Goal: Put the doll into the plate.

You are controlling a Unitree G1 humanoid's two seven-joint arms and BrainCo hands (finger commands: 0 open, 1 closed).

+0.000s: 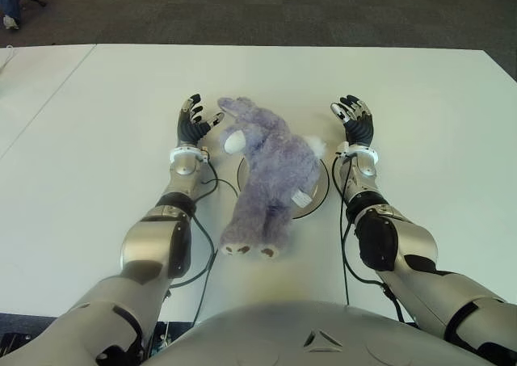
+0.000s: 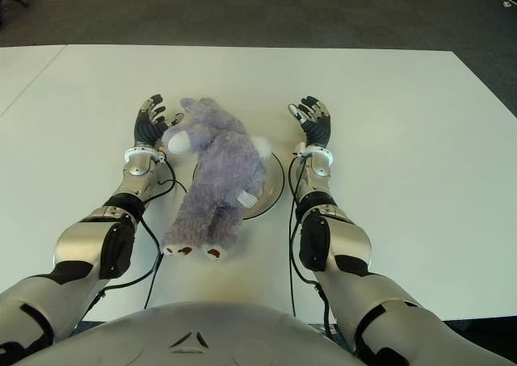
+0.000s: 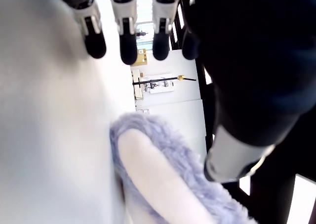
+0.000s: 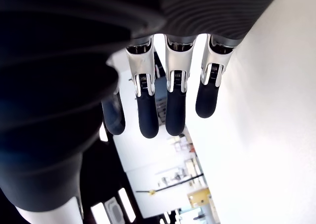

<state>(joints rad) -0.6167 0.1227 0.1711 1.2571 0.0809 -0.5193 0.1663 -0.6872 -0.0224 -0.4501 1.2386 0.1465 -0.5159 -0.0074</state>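
Purple doll (image 1: 271, 172), plate (image 1: 320, 198) mostly hidden

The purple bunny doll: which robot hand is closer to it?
The left. The left robot hand is open right beside the doll's head, almost touching its ear. The right robot hand is open too, farther off across a strip of bare table.

Both arms reached forward from the shoulders, forearms roughly parallel and angled slightly inward. The left hand (image 1: 194, 120) was held palm turned inward, its fingers (image 3: 128, 45) extended and spread, the thumb apart from them, grasping nothing. The right hand (image 1: 355, 121) mirrored it on the other side, its fingers (image 4: 147, 116) straight and loosely parted, also holding nothing.
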